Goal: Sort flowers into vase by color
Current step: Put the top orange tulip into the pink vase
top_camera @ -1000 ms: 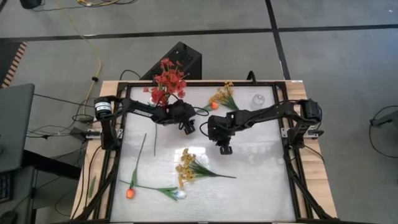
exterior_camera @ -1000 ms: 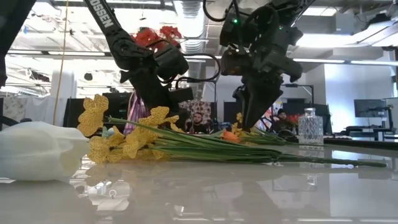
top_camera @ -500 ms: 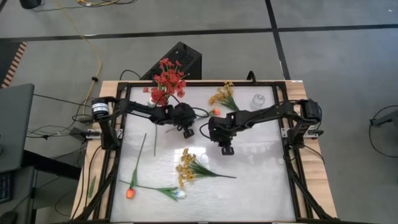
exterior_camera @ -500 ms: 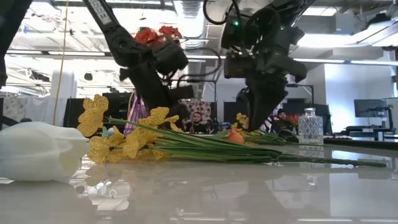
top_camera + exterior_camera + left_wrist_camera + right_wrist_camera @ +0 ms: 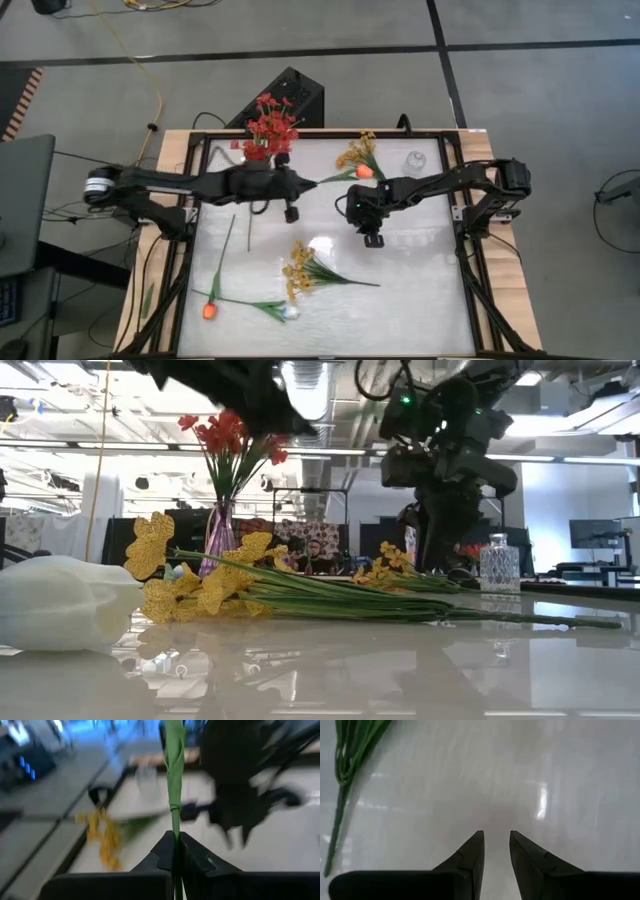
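My left gripper [image 5: 303, 185] is shut on the green stem of an orange tulip [image 5: 364, 171], above the table's far middle. My right gripper [image 5: 372, 238] hangs over bare table near the middle, its fingers [image 5: 496, 840] a narrow gap apart and empty. Red blossom sprays [image 5: 268, 130] stand with their stems in a vase [image 5: 220, 540] at the far left. A yellow spray [image 5: 358, 152] lies at the far edge and another [image 5: 300, 268] lies near the middle. An orange tulip [image 5: 209, 310] and a white tulip [image 5: 290, 313] lie near the front left. My left gripper pinches the tulip's green stem [image 5: 174, 822] between its two fingers. The fingers come level from the table's left and lie along the stem, which runs on past the fingertips. The bloom [image 5: 364, 171] points toward the table's right, lifted clear.
A small clear glass vase [image 5: 415, 160] stands at the far right. A loose green stem [image 5: 228, 240] lies at the left. Bare table lies in front of my right gripper and at the near right.
My left gripper has gone up with the orange tulip, which has lifted off the table by the far yellow spray. My right gripper has shifted a little toward the table's right.
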